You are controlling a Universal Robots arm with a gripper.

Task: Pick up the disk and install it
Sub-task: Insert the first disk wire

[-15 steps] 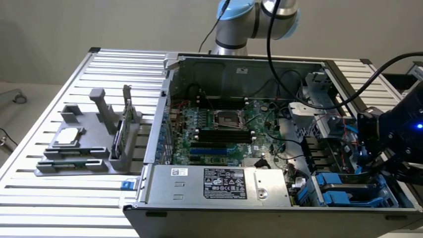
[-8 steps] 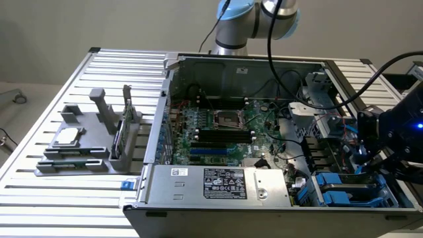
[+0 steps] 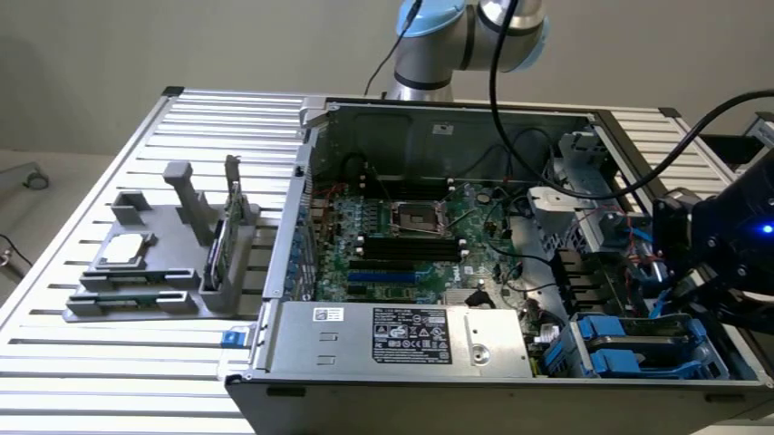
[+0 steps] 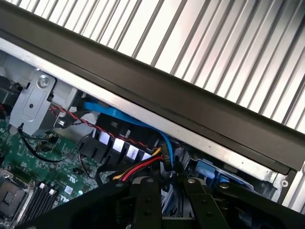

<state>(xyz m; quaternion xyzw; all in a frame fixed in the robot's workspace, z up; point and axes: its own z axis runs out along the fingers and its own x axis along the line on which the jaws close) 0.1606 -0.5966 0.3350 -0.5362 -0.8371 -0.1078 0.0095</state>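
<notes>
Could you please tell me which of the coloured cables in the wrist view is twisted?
The thin red-and-black wire; the blue cable is a flat band, and the red, yellow and black wires run side by side.

Ext cam's up high for you, mid-distance, tilted down over the near wall of the open grey metal computer case (image 3: 484,403) on the slatted silver aluminium table (image 3: 133,362). Wrist cam's in tight, above that case's edge, looking down on its inside, its rim and the table (image 4: 214,43). Shared ground: green circuit board (image 3: 400,245), blue plastic drive carriers (image 3: 629,349). On wrist, board (image 4: 28,152) & carriers (image 4: 209,169) sit close up.
</notes>
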